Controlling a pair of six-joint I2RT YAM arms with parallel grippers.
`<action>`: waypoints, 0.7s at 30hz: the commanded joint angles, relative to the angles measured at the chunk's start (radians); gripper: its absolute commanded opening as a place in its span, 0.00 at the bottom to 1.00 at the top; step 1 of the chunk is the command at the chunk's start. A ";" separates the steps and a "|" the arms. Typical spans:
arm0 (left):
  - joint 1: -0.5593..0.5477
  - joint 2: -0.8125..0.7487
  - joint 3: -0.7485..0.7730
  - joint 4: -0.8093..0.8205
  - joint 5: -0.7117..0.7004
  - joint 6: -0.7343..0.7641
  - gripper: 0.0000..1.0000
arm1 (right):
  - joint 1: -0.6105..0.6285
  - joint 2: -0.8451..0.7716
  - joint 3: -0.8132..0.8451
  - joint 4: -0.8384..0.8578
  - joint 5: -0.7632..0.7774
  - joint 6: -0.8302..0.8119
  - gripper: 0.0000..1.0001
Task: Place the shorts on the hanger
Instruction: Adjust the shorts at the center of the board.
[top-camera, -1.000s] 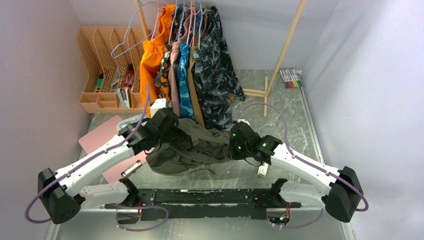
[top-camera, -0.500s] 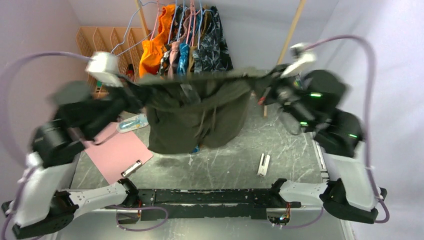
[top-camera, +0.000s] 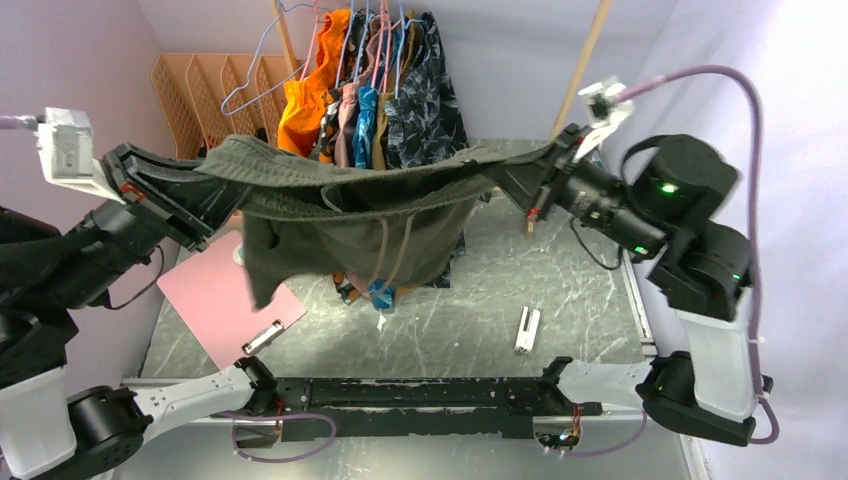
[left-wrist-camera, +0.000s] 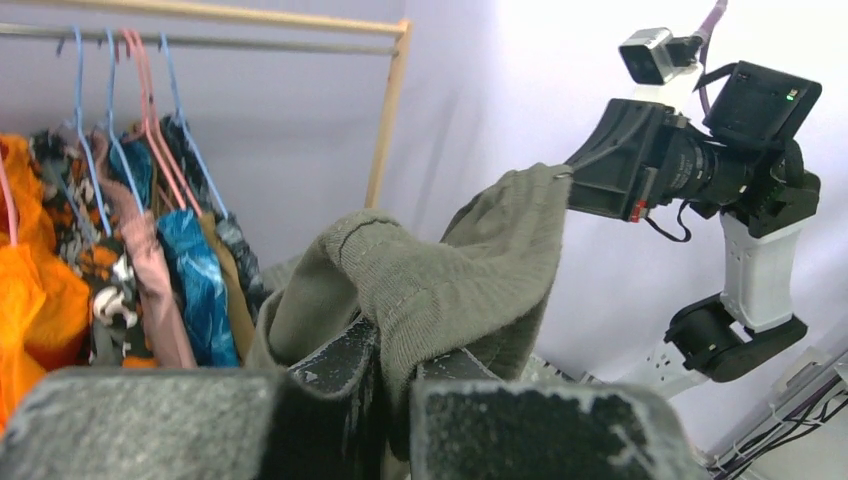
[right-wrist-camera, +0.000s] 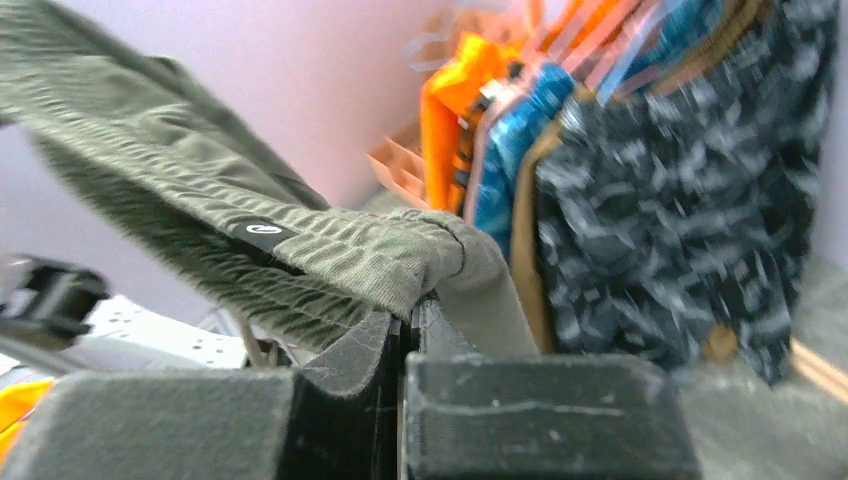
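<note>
The olive-green shorts (top-camera: 380, 225) hang in the air in front of the clothes rack, their waistband pulled wide between both arms. My left gripper (top-camera: 215, 185) is shut on the left end of the waistband (left-wrist-camera: 450, 290), with fabric pinched between its fingers (left-wrist-camera: 340, 365). My right gripper (top-camera: 520, 180) is shut on the right end (right-wrist-camera: 330, 250), its jaws pressed together on the cloth. The legs and drawstring dangle below. The light-blue hanger (top-camera: 258, 82) hangs at the left end of the rack, behind and above the shorts.
The rack holds several garments, among them an orange one (top-camera: 305, 105) and a dark camouflage one (top-camera: 430, 100), just behind the shorts. A peach organiser (top-camera: 195, 90) stands back left. A pink clipboard (top-camera: 215, 300) and a white clip (top-camera: 526, 330) lie on the table.
Both arms have lifted the shorts off the table and swung apart, stretching the waistband in front of the rack. The right gripper has closed on the fabric.
</note>
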 joint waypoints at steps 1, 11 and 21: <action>0.007 0.002 0.159 0.054 0.084 0.058 0.07 | -0.011 -0.079 0.144 0.101 -0.200 -0.062 0.00; 0.008 -0.037 -0.129 0.038 -0.025 0.031 0.07 | -0.011 -0.256 -0.271 0.244 -0.047 -0.001 0.00; 0.006 -0.016 -0.243 -0.008 0.029 0.028 0.07 | -0.011 -0.316 -0.320 0.191 -0.083 0.003 0.00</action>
